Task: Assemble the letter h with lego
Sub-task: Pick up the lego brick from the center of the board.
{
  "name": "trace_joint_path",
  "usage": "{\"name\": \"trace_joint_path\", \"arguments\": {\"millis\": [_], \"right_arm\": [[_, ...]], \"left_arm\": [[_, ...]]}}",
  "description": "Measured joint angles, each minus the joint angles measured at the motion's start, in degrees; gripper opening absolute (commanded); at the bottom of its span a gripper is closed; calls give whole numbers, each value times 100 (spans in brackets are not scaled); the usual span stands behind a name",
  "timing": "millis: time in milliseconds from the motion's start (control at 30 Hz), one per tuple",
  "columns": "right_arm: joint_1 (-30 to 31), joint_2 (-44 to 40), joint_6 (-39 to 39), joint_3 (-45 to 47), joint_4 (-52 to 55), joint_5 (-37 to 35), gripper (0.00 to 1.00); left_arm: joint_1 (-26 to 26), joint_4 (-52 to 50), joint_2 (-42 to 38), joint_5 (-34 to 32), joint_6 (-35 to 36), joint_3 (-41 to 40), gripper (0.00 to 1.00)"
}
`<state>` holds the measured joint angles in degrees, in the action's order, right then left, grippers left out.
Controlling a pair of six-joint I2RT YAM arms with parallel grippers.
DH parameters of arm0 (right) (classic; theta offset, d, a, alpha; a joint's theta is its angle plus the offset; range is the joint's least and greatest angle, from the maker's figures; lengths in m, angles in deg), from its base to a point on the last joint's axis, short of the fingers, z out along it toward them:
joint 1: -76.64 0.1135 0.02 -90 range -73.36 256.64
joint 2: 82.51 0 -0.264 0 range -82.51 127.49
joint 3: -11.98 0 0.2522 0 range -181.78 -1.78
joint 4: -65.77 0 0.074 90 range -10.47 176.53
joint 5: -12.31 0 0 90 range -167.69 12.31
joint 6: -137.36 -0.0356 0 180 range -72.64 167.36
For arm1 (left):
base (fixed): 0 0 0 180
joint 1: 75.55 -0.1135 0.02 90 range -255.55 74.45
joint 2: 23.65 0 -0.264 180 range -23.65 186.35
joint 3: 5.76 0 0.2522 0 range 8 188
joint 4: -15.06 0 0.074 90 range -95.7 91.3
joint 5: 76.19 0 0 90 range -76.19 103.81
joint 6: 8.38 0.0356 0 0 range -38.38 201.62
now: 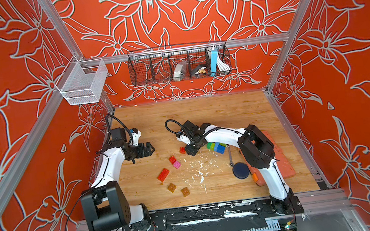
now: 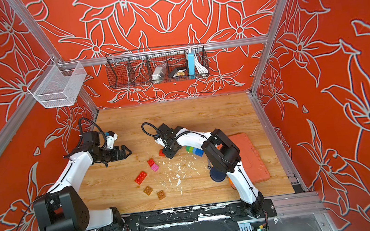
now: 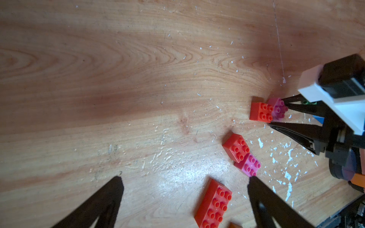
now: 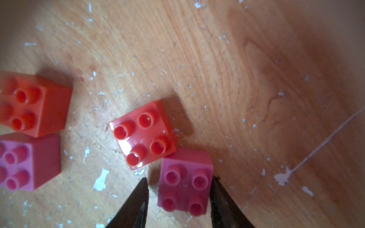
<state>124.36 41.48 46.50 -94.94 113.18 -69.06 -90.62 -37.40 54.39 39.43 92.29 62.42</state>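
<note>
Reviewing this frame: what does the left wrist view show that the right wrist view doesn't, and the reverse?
Left wrist only: the long red brick, the left gripper spread wide open, and the right gripper seen from outside.
Right wrist only: a close look at the right gripper's fingers flanking the pink brick, one touching it and a slim gap at the other.
Both: that pink brick, the red square brick beside it, and a separate red-and-pink pair.

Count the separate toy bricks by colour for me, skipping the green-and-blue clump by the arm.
Red bricks: 3
Pink bricks: 2
Amber-brown bricks: 2
Total: 7
</note>
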Motion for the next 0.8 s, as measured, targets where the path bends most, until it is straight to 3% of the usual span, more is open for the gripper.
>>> {"name": "trace_joint_path", "arguments": {"millis": [133,267,500,667,800], "right_arm": [[24,22,-133,0,-118,-90,32],[44,13,-166,37,-247,-140,28],[275,-682,149,782,-396,-33,28],[691,-1060,352,765,-407,260,30],[1001,-977,48,483,-321,184,29]], "left_arm": [[0,17,0,4,0,-9,99],[0,20,0,59,2,-24,99],[0,50,-15,98,24,-85,99],[-2,52,20,-83,26,-85,99],[-35,57,68,-306,24,-85,99]]}}
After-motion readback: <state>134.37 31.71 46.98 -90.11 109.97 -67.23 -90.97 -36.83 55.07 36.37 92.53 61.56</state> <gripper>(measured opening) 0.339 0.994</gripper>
